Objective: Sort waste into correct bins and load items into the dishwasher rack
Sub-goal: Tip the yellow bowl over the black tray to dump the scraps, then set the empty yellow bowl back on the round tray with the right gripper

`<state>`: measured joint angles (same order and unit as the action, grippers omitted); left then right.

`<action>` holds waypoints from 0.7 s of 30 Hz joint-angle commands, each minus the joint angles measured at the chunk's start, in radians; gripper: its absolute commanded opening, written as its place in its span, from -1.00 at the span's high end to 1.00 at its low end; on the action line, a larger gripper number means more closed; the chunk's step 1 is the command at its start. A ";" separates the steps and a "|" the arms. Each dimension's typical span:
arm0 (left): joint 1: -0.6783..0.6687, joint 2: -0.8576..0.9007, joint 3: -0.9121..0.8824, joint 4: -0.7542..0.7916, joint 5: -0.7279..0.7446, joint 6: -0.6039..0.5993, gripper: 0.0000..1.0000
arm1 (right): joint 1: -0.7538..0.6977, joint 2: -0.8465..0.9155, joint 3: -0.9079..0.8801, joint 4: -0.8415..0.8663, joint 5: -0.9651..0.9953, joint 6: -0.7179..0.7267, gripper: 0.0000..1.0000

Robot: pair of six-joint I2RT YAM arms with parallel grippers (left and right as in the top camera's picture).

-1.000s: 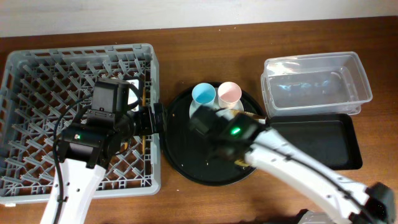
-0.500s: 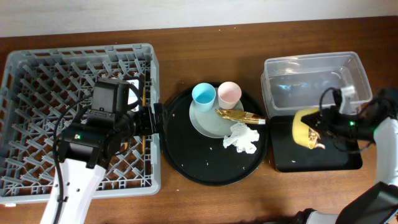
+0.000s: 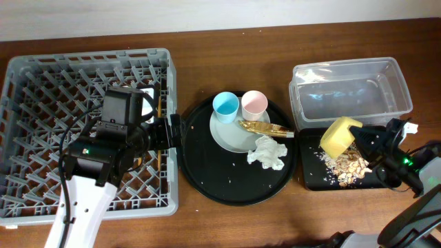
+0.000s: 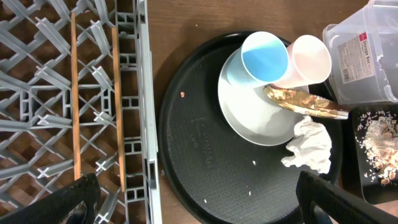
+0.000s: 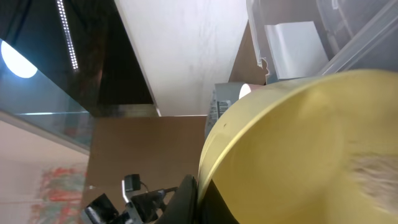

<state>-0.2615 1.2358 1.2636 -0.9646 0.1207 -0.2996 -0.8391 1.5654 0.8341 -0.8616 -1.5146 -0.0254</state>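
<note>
My right gripper [image 3: 366,142] is shut on the rim of the yellow bowl [image 3: 340,136], held tilted over the shallow black tray [image 3: 386,180]. Beige food scraps [image 3: 348,165] lie in that tray. The bowl fills the lower right of the right wrist view [image 5: 298,143]. The light-blue cup [image 4: 264,56], pink cup [image 4: 309,58], grey-blue plate [image 4: 249,112], golden wrapper [image 4: 305,102] and white napkin [image 4: 309,144] sit on the round black tray [image 4: 205,162]. Two chopsticks [image 4: 116,106] lie in the grey rack [image 3: 41,89]. My left gripper [image 4: 202,205] is open and empty at the rack's right edge.
The clear plastic tub [image 3: 351,93] stands behind the shallow black tray, at the right. A few crumbs dot the round black tray. The rack wall [image 4: 142,93] runs between my left gripper and the round tray. Bare wood table lies in front.
My right arm carried the yellow bowl from the round tray to the shallow black tray and tipped it. Scraps now lie in that tray. The left arm has not moved.
</note>
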 commanded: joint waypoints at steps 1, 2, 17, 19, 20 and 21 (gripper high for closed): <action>0.003 -0.008 0.011 0.001 0.006 0.002 -0.99 | -0.007 0.005 0.000 -0.121 -0.037 0.034 0.92; 0.003 -0.008 0.011 0.001 0.006 0.002 -0.99 | -0.006 0.004 0.000 -0.135 -0.038 0.040 0.92; 0.003 -0.008 0.011 0.001 0.006 0.002 -0.99 | 1.200 -0.161 0.550 -0.423 0.895 0.193 0.92; 0.003 -0.008 0.011 0.001 0.006 0.002 -0.99 | 1.437 -0.084 0.550 -0.338 1.056 0.330 0.92; 0.003 -0.008 0.011 0.001 0.006 0.002 -0.99 | 1.494 -0.055 0.550 -0.317 1.102 0.365 0.92; 0.003 -0.008 0.011 0.001 0.006 0.002 -0.99 | 1.548 -0.018 0.550 -0.291 1.136 0.383 0.92</action>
<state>-0.2611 1.2362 1.2644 -0.9646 0.1238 -0.2996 0.6250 1.4998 1.3708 -1.1835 -0.5186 0.2607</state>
